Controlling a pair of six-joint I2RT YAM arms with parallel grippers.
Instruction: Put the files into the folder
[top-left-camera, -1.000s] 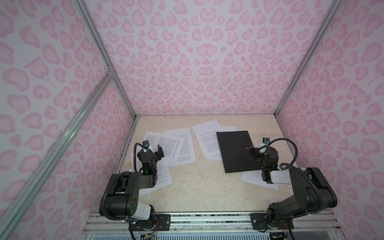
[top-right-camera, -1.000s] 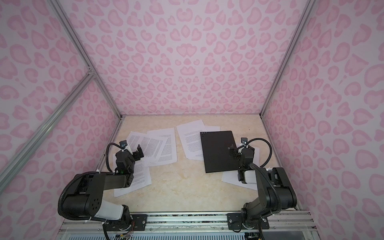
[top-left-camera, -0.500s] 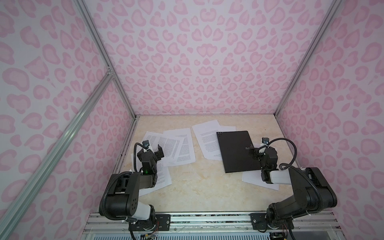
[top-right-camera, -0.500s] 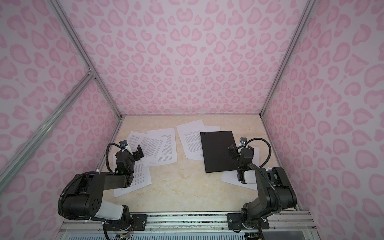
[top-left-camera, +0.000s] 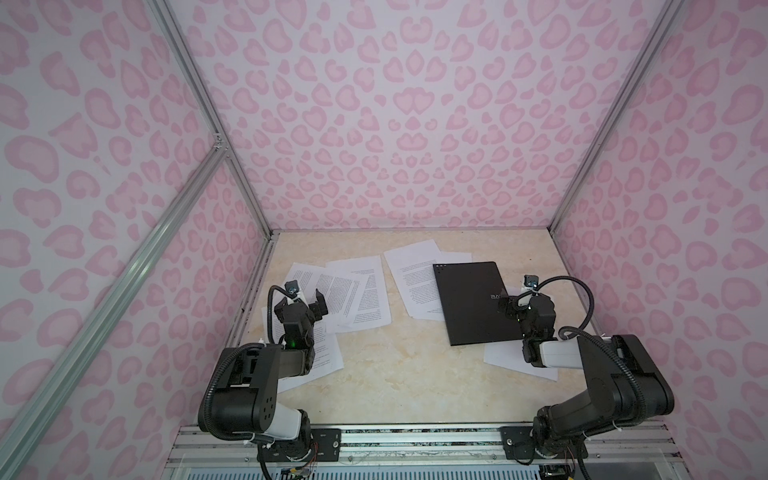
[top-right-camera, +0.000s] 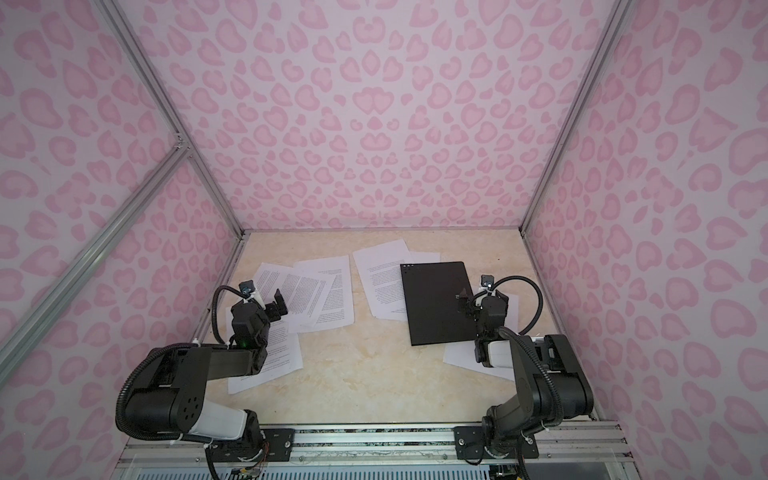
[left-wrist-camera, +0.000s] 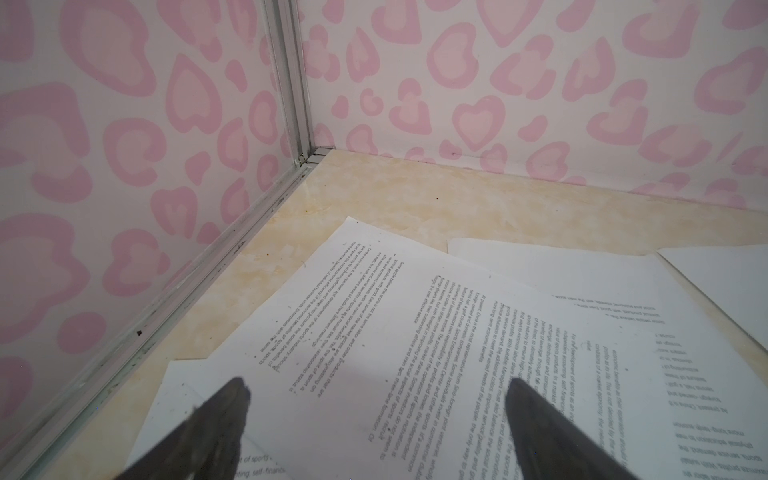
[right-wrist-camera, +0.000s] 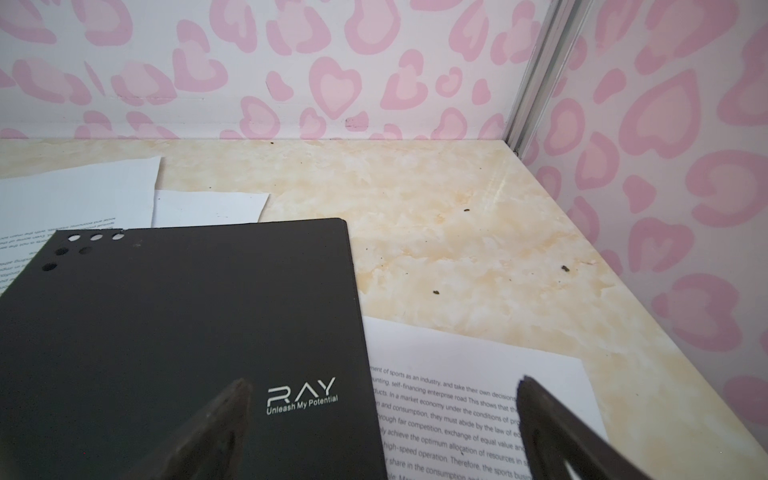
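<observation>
Top views: no change is seen since a second ago, left claw (top-left-camera: 307, 297) and right claw (right-wrist-camera: 384, 384) held released and empty, folder (top-left-camera: 469, 303) left shut on worktop (top-left-camera: 407, 374) among loose files (top-left-camera: 357, 295), so nothing filed yet.

Black folder (right-wrist-camera: 174, 332) cover, silver "RAY" with "Unleash My Potential" beneath, files (right-wrist-camera: 478, 399) in small English print

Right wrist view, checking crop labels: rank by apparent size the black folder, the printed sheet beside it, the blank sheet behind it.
Largest: black folder.
Then: printed sheet.
Smallest: blank sheet.
Both sheets lie partly under the folder; only visible parts compared.
</observation>
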